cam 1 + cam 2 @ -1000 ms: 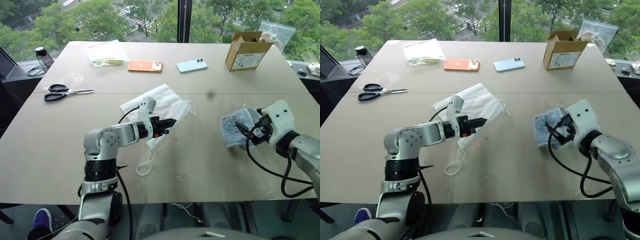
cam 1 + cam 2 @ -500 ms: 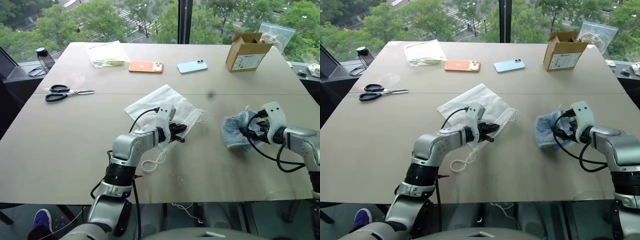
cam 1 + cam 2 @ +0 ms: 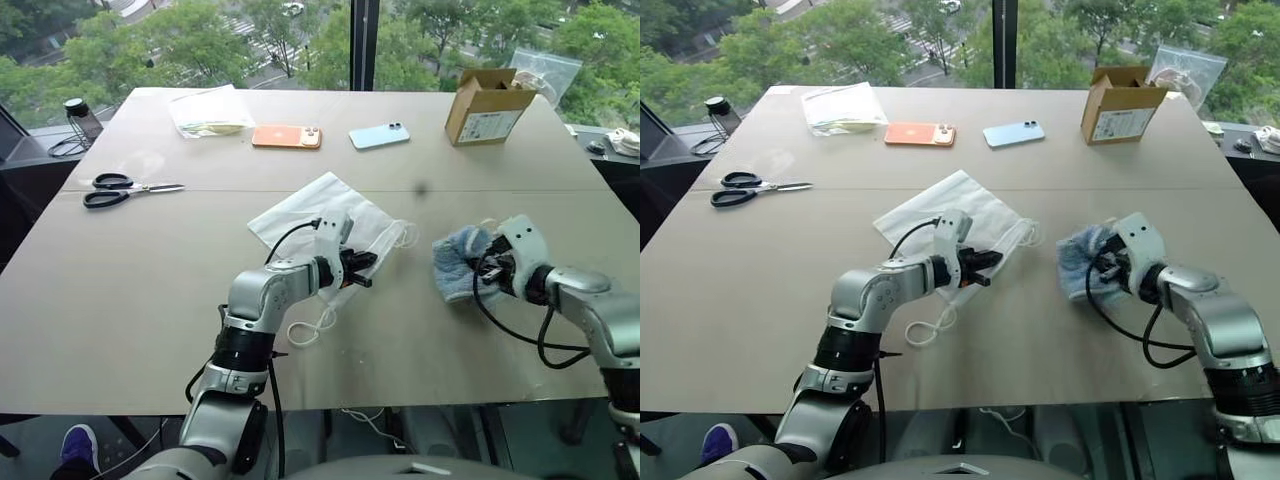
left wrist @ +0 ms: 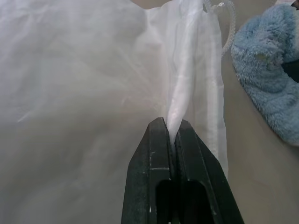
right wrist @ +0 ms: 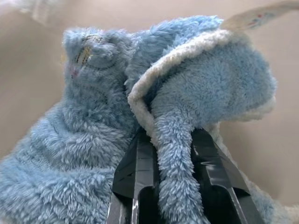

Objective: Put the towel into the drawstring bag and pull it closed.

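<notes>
Over the last second the left gripper (image 3: 362,270), already shut on the bag's mouth hem, had lowered it and drawn it a little to the right, and the right gripper (image 5: 169,140), wide open a second before, had dropped onto the towel (image 3: 462,264) and closed, bunching the cloth up from its flatter lie.

The drawstring bag (image 3: 322,206) lay flat near the middle of the table (image 3: 150,290), its cord loop (image 3: 312,330) trailing toward the robot. The left fingers (image 4: 159,140) were pressed together on a thin raised fold of the bag's hem. The towel sat just to the right of the bag, apart from it, with a fold of terry pinched between the right fingers (image 5: 138,163).

The step in hand appeared to be securing both pieces: bag mouth in one grip, towel in the other. Next, the left would probably need to lift the hem so the mouth gapes, while the right carries the towel leftward to the bag and pushes it inside. Only one layer of hem may be held; if both are, the mouth will not open.
</notes>
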Motion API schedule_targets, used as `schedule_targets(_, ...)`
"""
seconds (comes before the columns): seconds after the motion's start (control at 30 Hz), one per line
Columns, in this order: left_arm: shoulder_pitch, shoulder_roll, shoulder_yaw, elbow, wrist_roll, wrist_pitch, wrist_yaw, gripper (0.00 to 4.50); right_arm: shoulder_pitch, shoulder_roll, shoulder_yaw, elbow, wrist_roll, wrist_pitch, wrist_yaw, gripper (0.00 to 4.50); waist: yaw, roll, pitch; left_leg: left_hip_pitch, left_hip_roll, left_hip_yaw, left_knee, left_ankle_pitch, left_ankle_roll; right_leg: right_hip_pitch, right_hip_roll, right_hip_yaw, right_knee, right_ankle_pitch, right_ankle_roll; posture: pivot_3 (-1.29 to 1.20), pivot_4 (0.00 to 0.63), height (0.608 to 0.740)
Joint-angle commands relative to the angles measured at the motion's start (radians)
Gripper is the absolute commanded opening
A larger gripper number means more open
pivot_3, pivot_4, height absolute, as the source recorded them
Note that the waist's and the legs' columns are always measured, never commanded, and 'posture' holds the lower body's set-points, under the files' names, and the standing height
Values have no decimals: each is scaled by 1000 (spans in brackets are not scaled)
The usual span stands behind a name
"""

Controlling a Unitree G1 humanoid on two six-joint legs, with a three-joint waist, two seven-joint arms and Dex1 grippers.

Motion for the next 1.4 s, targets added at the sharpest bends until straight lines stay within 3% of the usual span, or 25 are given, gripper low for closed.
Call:
schedule_targets(0.03, -19, 7, -14, -21, 7, -4, -15, 0, -44, 93, 9, -172, 90, -119, 40, 128, -3, 4, 2, -2, 0, 0, 0, 0, 0, -2, 0, 0, 0, 0, 0, 0, 150, 740)
schedule_targets(0.17, -28, 14, -41, -28, 12, -27, -46, 0, -126, 218, 160, -109, 26, -175, 4, 128, -2, 8, 5, -4, -1, 0, -1, 0, 0, -5, -1, 1, 0, 0, 0, 0, 150, 740)
schedule_targets(0.3, -41, -8, -3, -59, -9, -51, -45, 0, -144, 185, 335, 32, -124, -250, 46, 128, 13, 8, 6, -5, -2, 0, -2, 0, 0, -5, -2, -1, -1, 2, -4, 0, 150, 740)
schedule_targets(0.57, -71, -10, 80, -152, -44, -103, -35, 0, -181, 79, 469, 126, -278, -278, 101, 127, 11, 8, 6, -6, -5, -1, -3, 0, 0, -6, -5, -2, -2, 2, -4, 0, 150, 740)
schedule_targets(0.77, -105, -8, 136, -220, -79, -134, -39, 0, -244, 64, 537, 198, -392, -263, 104, 127, 11, 7, 5, -4, -5, -1, -3, 0, 0, -4, -5, -1, -2, 2, -4, 0, 150, 740)
schedule_targets(0.97, -71, 64, 64, -315, -107, -105, -113, 0, -289, 167, 444, 235, -335, -145, 72, 126, 3, 7, 5, -2, -4, -1, -3, 0, 0, -3, -3, -1, -1, 2, -4, 0, 150, 740)
schedule_targets(1.1, -5, 109, 20, -336, -104, -68, -127, 0, -336, 454, 56, 258, -14, 59, -33, 126, -7, 7, 6, -1, -2, -1, -3, 0, 0, -3, -1, 0, 0, 2, -4, 0, 150, 740)
schedule_targets(1.2, 29, 132, 17, -338, -99, -58, -125, 0, -356, 553, -124, 273, 114, 141, -99, 126, -10, 10, 8, -4, 0, -3, -4, 0, 0, -6, -1, 1, 0, 3, -4, 0, 150, 740)
schedule_targets(1.4, 59, 110, 49, -355, -151, -13, -104, 0, -408, 700, -208, 392, 168, 74, -225, 124, -10, 10, 8, -6, -3, -2, -6, 0, 0, -7, -4, 1, -2, 2, -4, 0, 150, 740)
